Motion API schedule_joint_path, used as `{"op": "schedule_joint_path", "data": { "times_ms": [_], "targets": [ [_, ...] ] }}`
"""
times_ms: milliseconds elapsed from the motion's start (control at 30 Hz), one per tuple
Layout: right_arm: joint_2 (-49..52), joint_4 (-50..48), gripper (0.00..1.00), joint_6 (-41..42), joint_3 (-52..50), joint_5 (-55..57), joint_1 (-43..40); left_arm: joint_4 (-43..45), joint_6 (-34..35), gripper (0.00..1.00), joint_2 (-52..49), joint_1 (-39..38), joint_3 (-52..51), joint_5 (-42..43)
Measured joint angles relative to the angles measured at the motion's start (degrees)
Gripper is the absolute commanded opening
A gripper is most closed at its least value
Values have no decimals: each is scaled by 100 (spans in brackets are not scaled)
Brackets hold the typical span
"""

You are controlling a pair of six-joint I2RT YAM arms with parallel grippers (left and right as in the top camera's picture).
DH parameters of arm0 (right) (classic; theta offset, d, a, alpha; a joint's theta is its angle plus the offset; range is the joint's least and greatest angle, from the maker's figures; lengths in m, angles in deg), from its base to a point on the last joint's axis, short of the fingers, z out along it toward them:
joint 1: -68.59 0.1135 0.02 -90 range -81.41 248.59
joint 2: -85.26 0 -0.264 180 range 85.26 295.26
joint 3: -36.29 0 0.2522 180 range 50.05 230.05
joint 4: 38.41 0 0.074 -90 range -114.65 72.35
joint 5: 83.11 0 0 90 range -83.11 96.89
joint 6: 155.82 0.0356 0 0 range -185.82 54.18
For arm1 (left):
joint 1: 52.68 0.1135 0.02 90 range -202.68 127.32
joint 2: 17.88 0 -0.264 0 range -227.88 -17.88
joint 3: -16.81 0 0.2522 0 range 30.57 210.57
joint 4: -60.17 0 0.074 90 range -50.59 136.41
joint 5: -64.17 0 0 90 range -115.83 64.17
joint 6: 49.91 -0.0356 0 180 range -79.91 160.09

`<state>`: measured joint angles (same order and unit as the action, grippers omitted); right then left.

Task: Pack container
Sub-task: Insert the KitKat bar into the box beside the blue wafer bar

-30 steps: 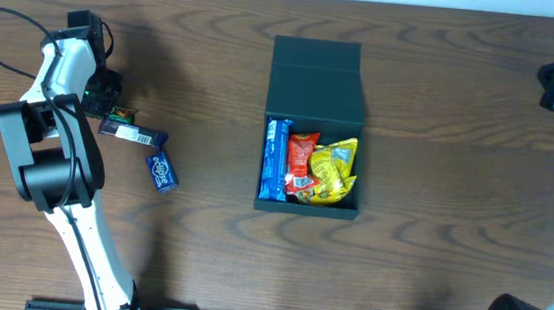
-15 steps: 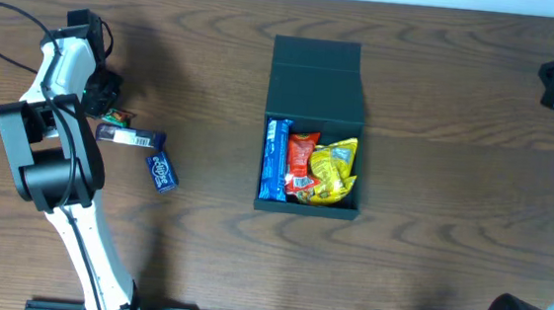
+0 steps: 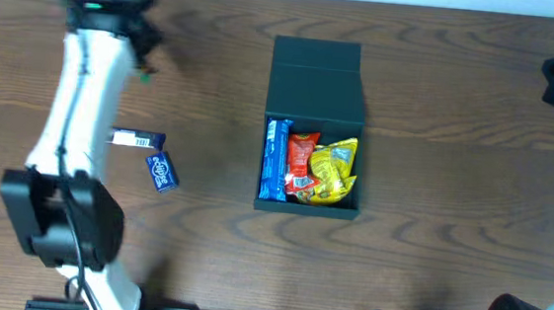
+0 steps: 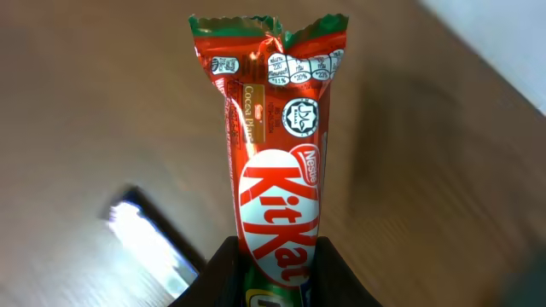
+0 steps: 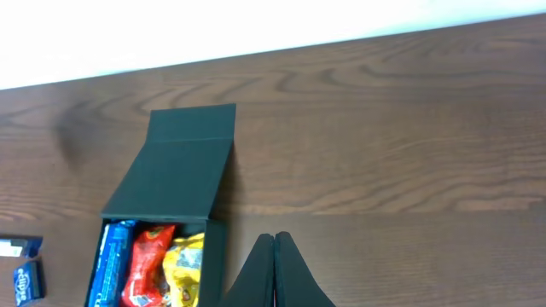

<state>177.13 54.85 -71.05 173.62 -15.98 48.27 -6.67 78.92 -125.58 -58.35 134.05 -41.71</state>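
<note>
A wooden table [image 3: 450,228] seen from above, with two robot arms at work. The left gripper [image 4: 277,266] is at the far left corner, clamped on the lower end of a KitKat bar [image 4: 277,170]. Most of the wrapper sticks out free beyond the fingers [image 4: 213,277]. The right gripper [image 5: 275,256] hangs over the far right edge, jaws pressed together and holding nothing.

The container [image 3: 308,205], a dark square box, sits mid-table, well apart from the held bar. Its flap lid [image 3: 315,74] lies open and flat behind it. Inside lie a blue bar [image 3: 275,160], a red packet [image 3: 302,164] and a yellow packet [image 3: 333,169], side by side and nearly filling the floor.

The grip is the likely weak point. It pinches one end only, so the long free end could swing or slide out on the way across. With so little bare floor left, the bar could also catch the near wall. It might come to rest propped on the other snacks, which would keep the lid from closing flat.

The red wrapper reads "KitKat" in red on a white oval, with "Nestlé" beside it and "Cocoa Plan" in small gold lettering above. The nutrition figures near the crimped top are too small to read. A blue-and-white packet [image 3: 137,140] and a small blue packet [image 3: 162,172] lie loose on the table; I cannot read their print.
</note>
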Motion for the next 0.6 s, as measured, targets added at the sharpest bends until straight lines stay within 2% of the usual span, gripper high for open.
{"op": "schedule_joint_path", "data": {
  "times_ms": [167, 267, 367, 600],
  "targets": [
    [-28, 2, 2, 0, 0, -9, -101, -31, -315, 6, -39, -1926, 13, 66],
    [-181, 2, 2, 0, 0, 17, -328, -98, -415, 6, -149, -2704, 13, 107],
    [-479, 0, 2, 0, 0, 37, -553, -293, -444, 6, -234, -3161, 13, 168],
    [-999, -2, 1, 0, 0, 35, -647, -671, -444, 6, -514, -3504, 13, 538]
  ]
}}
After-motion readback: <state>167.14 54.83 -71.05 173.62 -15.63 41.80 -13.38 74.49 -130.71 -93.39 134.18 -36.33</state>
